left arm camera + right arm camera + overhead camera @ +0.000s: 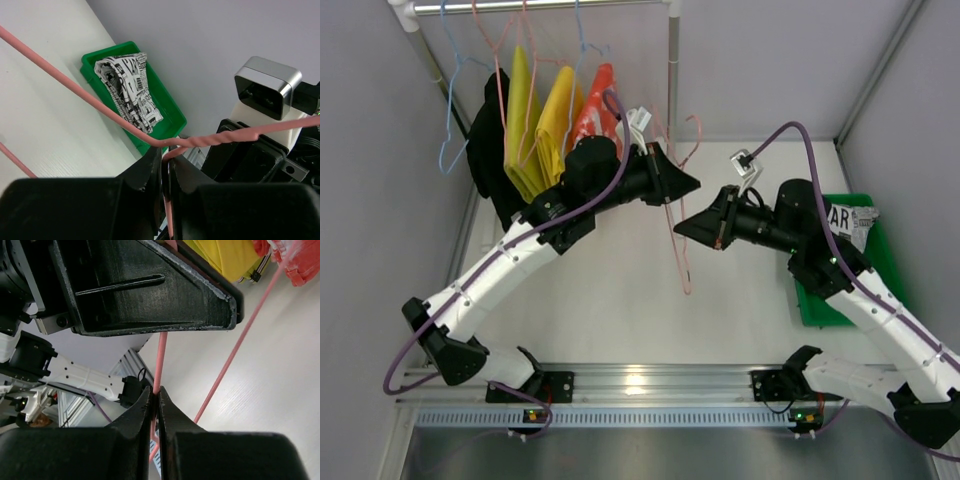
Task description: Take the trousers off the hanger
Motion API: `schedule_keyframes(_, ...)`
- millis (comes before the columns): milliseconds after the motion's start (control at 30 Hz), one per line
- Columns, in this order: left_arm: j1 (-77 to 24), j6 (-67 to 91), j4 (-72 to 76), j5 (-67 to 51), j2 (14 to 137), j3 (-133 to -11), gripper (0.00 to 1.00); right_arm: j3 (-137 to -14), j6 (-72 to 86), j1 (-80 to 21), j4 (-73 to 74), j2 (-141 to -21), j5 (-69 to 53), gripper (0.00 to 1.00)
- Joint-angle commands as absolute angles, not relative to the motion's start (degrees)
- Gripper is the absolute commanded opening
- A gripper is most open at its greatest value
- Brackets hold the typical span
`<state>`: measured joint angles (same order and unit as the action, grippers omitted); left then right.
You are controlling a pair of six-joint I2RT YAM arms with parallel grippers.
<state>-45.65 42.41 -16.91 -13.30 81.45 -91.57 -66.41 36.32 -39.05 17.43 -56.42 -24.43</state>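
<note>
The pink wire hanger (677, 250) hangs bare in mid-air between my two grippers, above the table. My left gripper (690, 186) is shut on it near the twisted neck, as the left wrist view shows (165, 152). My right gripper (684, 225) is shut on one of its wire sides just below, as the right wrist view shows (156, 390). The hanger's wire also shows in the left wrist view (75, 87) and the right wrist view (240, 340). The white trousers with black print (850, 220) lie crumpled in the green bin (817, 305), off the hanger, and show in the left wrist view (127, 90).
A clothes rail (540, 5) at the back left carries yellow garments (545, 120), a red-orange spotted garment (595, 110), a black garment (490, 140) and light blue hangers (450, 120). The green bin (170, 107) stands at the table's right edge by the wall.
</note>
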Motion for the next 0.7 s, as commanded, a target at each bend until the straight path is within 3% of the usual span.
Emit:
schedule_keyframes(0, -45.09, 41.31, -13.71, -13.8, 79.89, -90.53, 0.16, -68.64, 38.84, -38.06, 10.63, -55.37, -28.48, 0.0)
schedule_keyframes(67, -44.21, 40.43, -14.15, -13.71, 78.67, -89.83, 0.37, -69.17, 39.2, -37.36, 10.81, -54.85, -28.04, 0.0)
schedule_keyframes(100, -43.25, 40.17, -14.24, -13.8, 78.23, -88.87, 0.53, -69.34, 39.72, -37.09, 10.9, -54.67, -27.95, 0.0)
schedule_keyframes(200, -42.1, 38.59, -14.59, -13.45, 76.38, -87.19, 0.81, -69.7, 40.6, -36.47, 11.07, -53.7, -27.77, 0.0)
schedule_keyframes(300, -41.84, 35.26, -15.12, -11.78, 74.36, -86.14, 0.96, -69.26, 41.04, -35.77, 11.69, -52.82, -27.77, 0.0)
schedule_keyframes(667, -37.89, 27.07, -17.05, -7.64, 66.36, -83.06, 0.99, -66.62, 43.33, -33.66, 13.8, -50.8, -26.9, 0.0)
